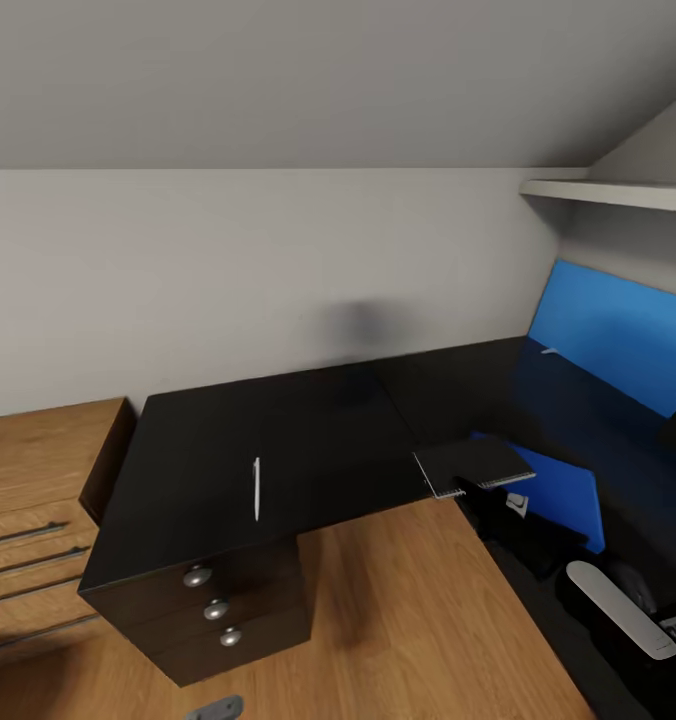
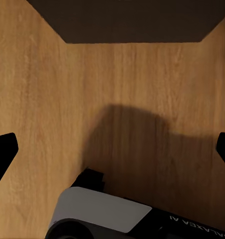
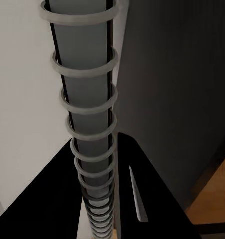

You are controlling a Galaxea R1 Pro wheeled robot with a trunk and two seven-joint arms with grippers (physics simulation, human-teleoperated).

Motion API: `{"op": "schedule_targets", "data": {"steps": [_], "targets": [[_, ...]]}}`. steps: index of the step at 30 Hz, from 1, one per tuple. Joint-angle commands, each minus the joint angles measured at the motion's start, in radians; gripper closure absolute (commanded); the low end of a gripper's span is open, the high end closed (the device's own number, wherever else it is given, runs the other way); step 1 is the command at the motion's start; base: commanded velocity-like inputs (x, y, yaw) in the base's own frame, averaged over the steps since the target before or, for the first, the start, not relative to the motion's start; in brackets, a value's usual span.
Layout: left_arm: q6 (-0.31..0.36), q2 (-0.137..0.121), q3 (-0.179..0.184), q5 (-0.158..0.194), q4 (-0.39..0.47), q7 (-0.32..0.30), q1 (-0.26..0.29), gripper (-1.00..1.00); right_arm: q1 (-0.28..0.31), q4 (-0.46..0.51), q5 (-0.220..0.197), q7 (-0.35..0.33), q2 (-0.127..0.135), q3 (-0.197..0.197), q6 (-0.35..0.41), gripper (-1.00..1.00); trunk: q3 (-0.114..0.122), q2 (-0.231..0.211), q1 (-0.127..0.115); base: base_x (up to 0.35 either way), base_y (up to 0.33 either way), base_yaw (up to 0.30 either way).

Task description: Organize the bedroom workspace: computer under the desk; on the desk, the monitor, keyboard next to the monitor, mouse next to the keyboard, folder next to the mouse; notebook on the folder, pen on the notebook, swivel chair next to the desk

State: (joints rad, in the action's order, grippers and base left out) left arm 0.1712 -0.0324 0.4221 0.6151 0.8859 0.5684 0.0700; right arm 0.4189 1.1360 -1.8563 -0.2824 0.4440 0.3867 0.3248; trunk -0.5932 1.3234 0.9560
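Between the right pincer's (image 1: 473, 488) fingers sits the thin dark notebook with a white spiral edge (image 1: 475, 464) — clamped, held level over the inner corner of the long black L-shaped desk (image 1: 308, 420). The right wrist view looks straight along the spiral.

Just beside that pincer, on the far side from the drawers: thick bright blue folder (image 1: 618, 340), seemingly already on the desktop. Judged done.

Well apart from the pincer, toward the drawer unit: slim white pen (image 1: 256, 488), flat on the desk.

Left pincer (image 2: 112, 149) — fingers wide apart, holding nothing, over the wooden floor (image 2: 42, 99).

Left to do: notebook onto folder, pen on top. Monitor, keyboard, mouse and chair cannot be judged.
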Motion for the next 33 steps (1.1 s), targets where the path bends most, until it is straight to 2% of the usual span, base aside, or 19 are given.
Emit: {"op": "schedule_targets", "data": {"steps": [1, 16, 25, 27, 30, 33], "targets": [[0.004, -0.001, 0.004, 0.005, 0.002, 0.008, 0.001, -1.0, 0.001, -0.001, -0.011, -0.004, 0.001, 0.003, 0.002, 1.0, -0.001, 0.001, 0.0, 0.0, 0.0, -0.259], [0.004, -0.001, 0.004, 0.006, 0.002, 0.007, 0.001, -1.0, 0.001, -0.001, -0.007, -0.005, 0.001, 0.001, 0.0, 1.0, -0.001, 0.001, 0.0, 0.0, 0.0, -0.26], [0.005, 0.0, 0.005, 0.007, 0.002, 0.007, 0.001, -1.0, 0.003, 0.0, 0.002, -0.005, -0.002, -0.005, -0.004, 1.0, -0.001, 0.001, 0.0, 0.0, 0.0, -0.041], [0.005, 0.0, 0.006, 0.008, 0.002, 0.008, 0.001, -1.0, 0.002, 0.0, 0.007, -0.003, -0.004, -0.016, -0.01, 1.0, -0.001, 0.001, 0.0, 0.0, 0.0, -0.003], [0.005, 0.0, 0.006, 0.008, 0.0, 0.007, 0.001, -1.0, 0.003, 0.002, 0.011, 0.001, -0.009, -0.065, -0.031, 1.0, -0.001, 0.001, 0.0, 0.0, 0.0, -0.001], [0.004, 0.0, 0.006, 0.007, -0.008, 0.007, 0.001, -1.0, 0.003, 0.005, 0.008, 0.015, -0.028, -0.097, -0.069, 1.0, -0.001, 0.001, 0.0, 0.0, 0.0, 0.0]]}}
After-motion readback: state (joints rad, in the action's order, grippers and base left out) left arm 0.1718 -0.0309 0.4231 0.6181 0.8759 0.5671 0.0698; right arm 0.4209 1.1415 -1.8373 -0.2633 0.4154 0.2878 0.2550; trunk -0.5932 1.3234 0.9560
